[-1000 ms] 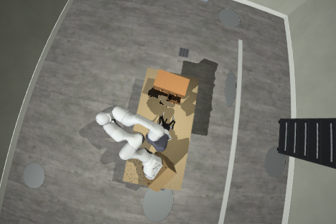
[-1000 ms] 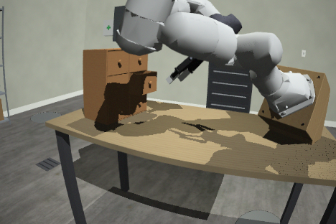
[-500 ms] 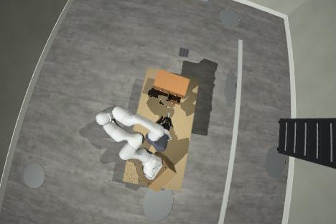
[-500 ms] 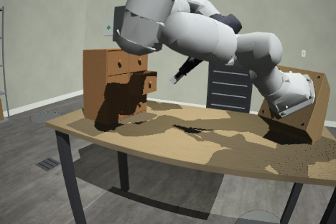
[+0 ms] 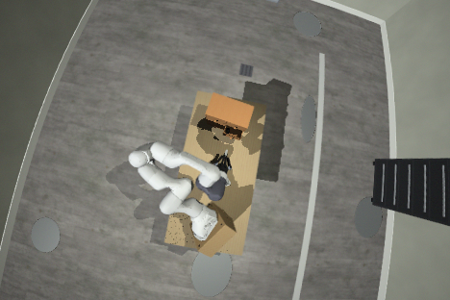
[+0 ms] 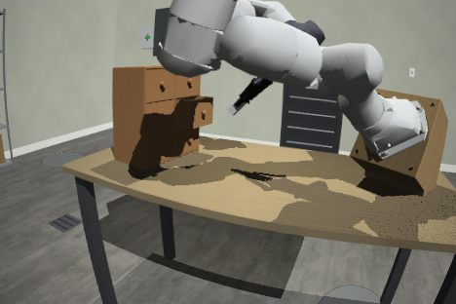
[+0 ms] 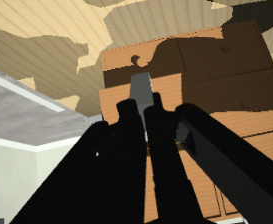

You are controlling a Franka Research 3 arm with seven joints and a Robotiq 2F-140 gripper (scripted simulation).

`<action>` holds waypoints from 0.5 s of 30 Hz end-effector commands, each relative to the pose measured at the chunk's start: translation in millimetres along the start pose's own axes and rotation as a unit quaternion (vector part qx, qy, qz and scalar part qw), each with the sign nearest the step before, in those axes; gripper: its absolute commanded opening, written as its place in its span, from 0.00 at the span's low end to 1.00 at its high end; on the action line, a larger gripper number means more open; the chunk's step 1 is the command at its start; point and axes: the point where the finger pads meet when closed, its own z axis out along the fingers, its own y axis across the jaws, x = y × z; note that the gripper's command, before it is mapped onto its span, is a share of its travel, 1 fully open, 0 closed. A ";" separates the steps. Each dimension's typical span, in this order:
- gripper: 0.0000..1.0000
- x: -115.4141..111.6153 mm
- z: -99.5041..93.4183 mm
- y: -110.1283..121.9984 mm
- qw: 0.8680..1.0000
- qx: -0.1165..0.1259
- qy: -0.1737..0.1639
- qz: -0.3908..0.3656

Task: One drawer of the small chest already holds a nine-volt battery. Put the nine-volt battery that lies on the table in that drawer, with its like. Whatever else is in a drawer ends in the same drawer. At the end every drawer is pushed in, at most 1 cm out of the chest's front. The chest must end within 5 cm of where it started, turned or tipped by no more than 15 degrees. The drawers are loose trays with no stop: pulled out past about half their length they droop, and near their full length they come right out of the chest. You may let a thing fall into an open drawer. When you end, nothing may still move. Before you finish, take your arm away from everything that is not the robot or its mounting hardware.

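Off the near side of the small chest [image 5: 231, 110] [image 6: 129, 112] [image 7: 207, 90], in the top view's far part of the worktop [image 5: 245, 156] [image 6: 166, 197] [image 7: 57, 17], you have the claw [image 5: 226, 155] [image 6: 233, 110] [image 7: 143, 87] closed right down, nothing seen between its fingers. Exterior view: tips in the air, just right of the pulled-out drawer [image 5: 234, 132] [image 6: 208, 113] [image 7: 114, 102], not touching it. The loose nine-volt battery: you can't locate it in any view; nor can you see into the drawer, so its contents stay unconfirmed. Expect a small, stiff block, fairly heavy for its size, smooth-jacketed, likely to slip or pivot if pinched at one end. If you find it on the worktop, reopen, then square the pads across its long flat sides, around mid-body, clear of the terminals.
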 end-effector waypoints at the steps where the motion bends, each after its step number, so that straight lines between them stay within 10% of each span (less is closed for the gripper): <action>1: 0.00 -5.1 7.2 -2.6 1.000 0.004 -0.001 0.004; 15: 0.00 -23.9 42.4 -3.1 1.000 0.004 -0.001 0.004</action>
